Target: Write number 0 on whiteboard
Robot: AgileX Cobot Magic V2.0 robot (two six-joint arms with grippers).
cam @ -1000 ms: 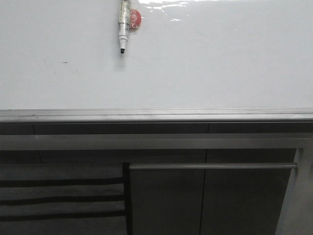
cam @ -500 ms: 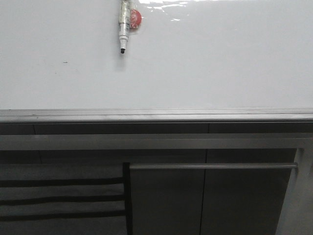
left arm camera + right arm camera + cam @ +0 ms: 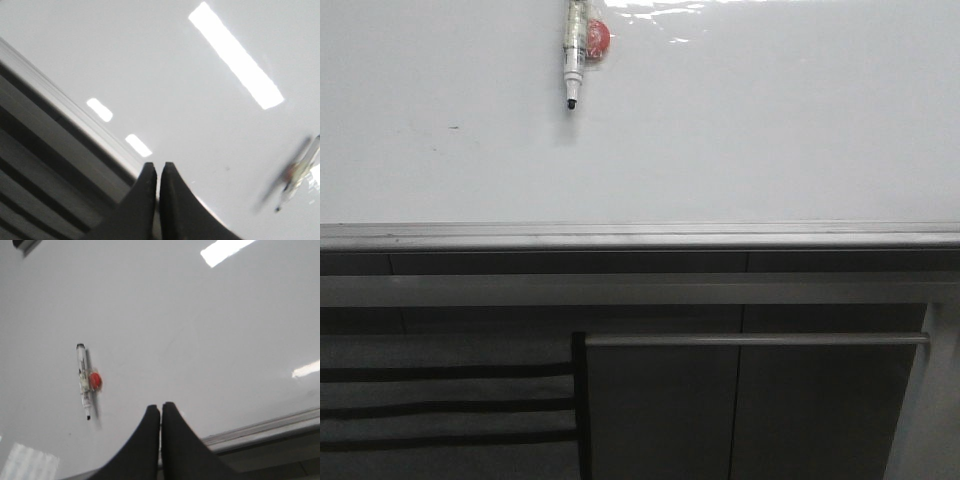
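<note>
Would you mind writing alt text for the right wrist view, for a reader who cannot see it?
A glossy whiteboard fills the view, blank of any drawn figure, with an uncapped marker lying on it beside a small red object. The right hand shows in the foreground, its dark fingers pressed together and empty, away from the marker.

Marker (image 3: 574, 50) cut off, top edge

Dark cabinet panels (image 3: 740, 410), grey rail (image 3: 755, 340), perhaps slatted shelving (image 3: 445, 405)

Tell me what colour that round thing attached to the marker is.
Red. The round piece beside the marker shows best in the front view.
</note>
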